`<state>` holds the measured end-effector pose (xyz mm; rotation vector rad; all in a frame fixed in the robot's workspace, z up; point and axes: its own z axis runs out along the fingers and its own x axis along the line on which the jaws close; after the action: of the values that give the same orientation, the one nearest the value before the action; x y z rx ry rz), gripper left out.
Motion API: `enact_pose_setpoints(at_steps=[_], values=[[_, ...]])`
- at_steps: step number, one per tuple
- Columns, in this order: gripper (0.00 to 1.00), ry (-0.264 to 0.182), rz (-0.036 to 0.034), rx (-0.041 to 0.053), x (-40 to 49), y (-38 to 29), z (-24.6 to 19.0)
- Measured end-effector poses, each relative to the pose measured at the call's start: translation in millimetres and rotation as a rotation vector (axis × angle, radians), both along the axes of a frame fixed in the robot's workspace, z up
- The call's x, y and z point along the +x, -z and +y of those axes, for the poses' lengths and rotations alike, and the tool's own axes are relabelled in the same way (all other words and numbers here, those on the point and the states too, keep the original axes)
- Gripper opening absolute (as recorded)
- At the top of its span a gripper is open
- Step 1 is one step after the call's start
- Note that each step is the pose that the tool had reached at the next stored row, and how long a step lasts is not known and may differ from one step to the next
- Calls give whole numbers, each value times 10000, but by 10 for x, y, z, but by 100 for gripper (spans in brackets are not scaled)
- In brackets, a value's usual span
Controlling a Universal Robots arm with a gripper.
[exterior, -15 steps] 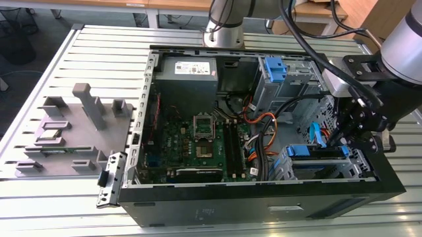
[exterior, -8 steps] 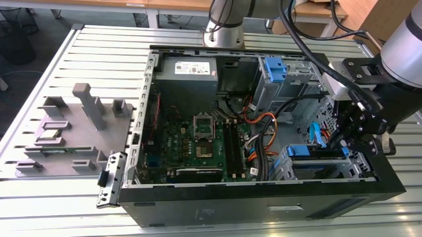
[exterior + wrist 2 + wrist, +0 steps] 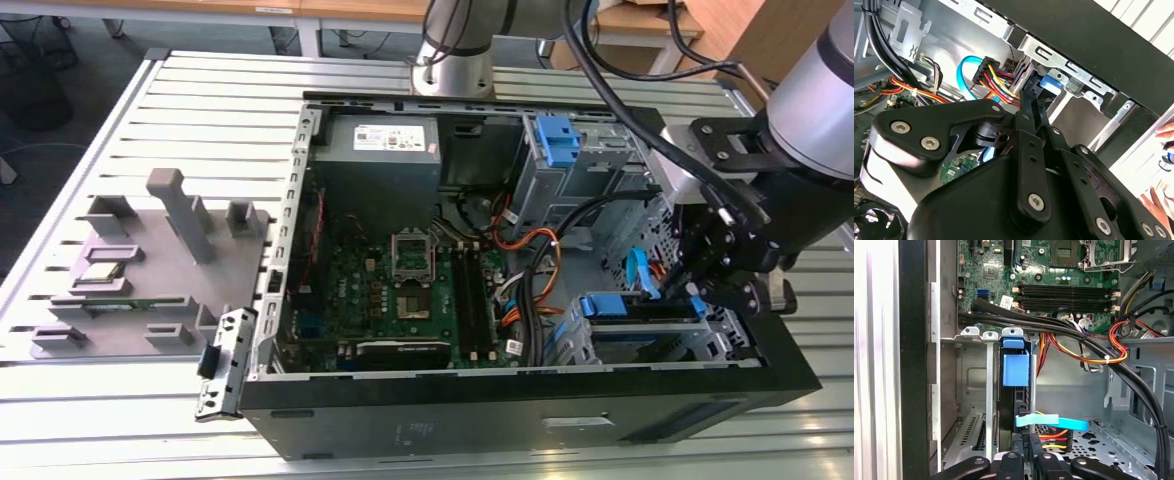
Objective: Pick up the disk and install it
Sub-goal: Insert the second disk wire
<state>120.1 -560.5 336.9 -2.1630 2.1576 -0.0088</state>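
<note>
The gripper (image 3: pixel 714 285) hangs inside the computer case (image 3: pixel 534 420), its fingers narrowed beside the disk (image 3: pixel 1015 370), which stands on edge in the drive cage (image 3: pixel 974 390), directly ahead.

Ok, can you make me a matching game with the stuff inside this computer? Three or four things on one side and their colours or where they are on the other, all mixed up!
Things:
1. disk
2. power supply
3. flat cable
4. gripper

Clues:
A. light blue ribbon
B. black, hanging over the drive cage
C. grey box with a white sticker
D. sits in the metal cage, blue bracket on its end

Pairs: 1-D, 2-C, 3-A, 4-B
</note>
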Motion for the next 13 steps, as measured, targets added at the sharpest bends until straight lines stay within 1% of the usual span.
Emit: enact_pose_setpoints(at_steps=[13], values=[[17,2,-1,9,-5,19,-12]])
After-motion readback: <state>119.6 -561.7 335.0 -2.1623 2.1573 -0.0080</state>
